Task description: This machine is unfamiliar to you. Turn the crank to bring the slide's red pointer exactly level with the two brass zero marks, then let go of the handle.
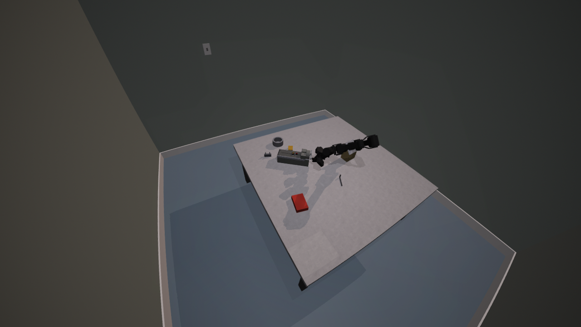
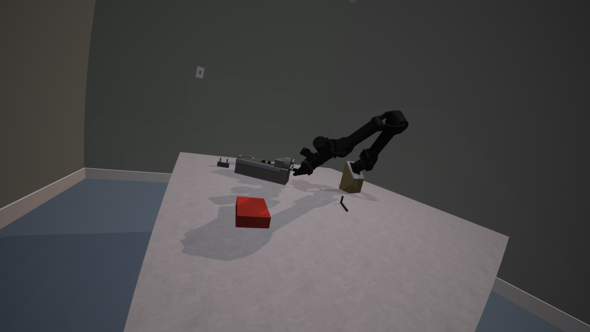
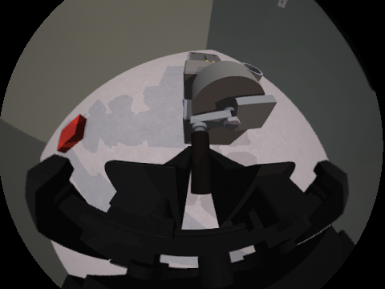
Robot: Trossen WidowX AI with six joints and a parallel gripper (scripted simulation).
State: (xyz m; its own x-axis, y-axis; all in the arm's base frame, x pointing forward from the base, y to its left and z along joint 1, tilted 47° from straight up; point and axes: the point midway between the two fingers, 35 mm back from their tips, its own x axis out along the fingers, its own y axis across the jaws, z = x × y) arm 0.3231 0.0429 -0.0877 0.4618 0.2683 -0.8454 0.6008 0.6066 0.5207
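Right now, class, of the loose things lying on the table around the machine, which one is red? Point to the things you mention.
The red block [image 1: 299,202] [image 2: 252,212] [image 3: 72,133], flat on the table; the bent rod [image 1: 340,180] [image 2: 342,204] is dark and the ring [image 1: 278,141] [image 3: 253,71] grey.

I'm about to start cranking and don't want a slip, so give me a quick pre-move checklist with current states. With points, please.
- End effector [image 1: 313,159] [image 2: 294,172] [image 3: 197,150] closed on the crank handle [image 3: 200,162]: ok
- Handle attached to crank arm [image 3: 211,117]: ok
- Red box [image 1: 299,202] [image 2: 252,212] [image 3: 72,133] away from the crank: ok
- Pointer level with both zero marks: cannot tell, too small
- Handle released: not ok, still to come after alignment
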